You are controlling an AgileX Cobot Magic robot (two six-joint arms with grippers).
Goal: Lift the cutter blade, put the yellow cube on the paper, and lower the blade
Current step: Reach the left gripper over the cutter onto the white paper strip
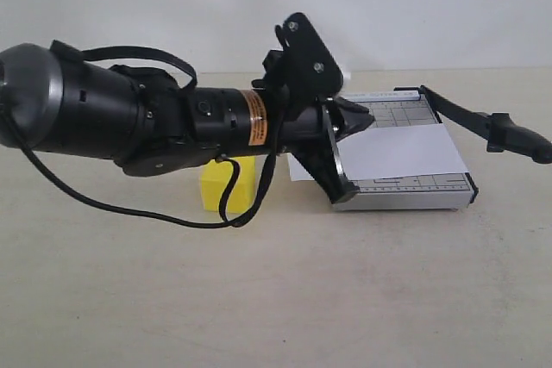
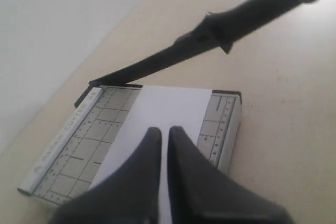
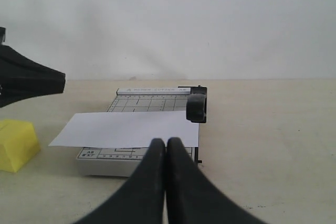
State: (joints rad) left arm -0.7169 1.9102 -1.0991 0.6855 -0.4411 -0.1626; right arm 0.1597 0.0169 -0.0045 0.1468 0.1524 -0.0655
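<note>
My left gripper (image 1: 364, 121) is closed on nothing and hovers over the left end of the grey trimmer base (image 1: 405, 193). My right gripper (image 3: 166, 142) is pinched shut too, empty, facing the trimmer from its front side. The cutter blade (image 1: 517, 137) stands raised along the right edge. The paper (image 1: 401, 151) lies across the grid. The yellow cube (image 1: 226, 185) sits on the table (image 1: 276, 299), left of the trimmer and clear of the paper.

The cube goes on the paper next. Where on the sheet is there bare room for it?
The paper is bare across its middle and toward the raised blade, between the gridded strips of the base. Its other end is crowded: the left fingers hang over it.
</note>
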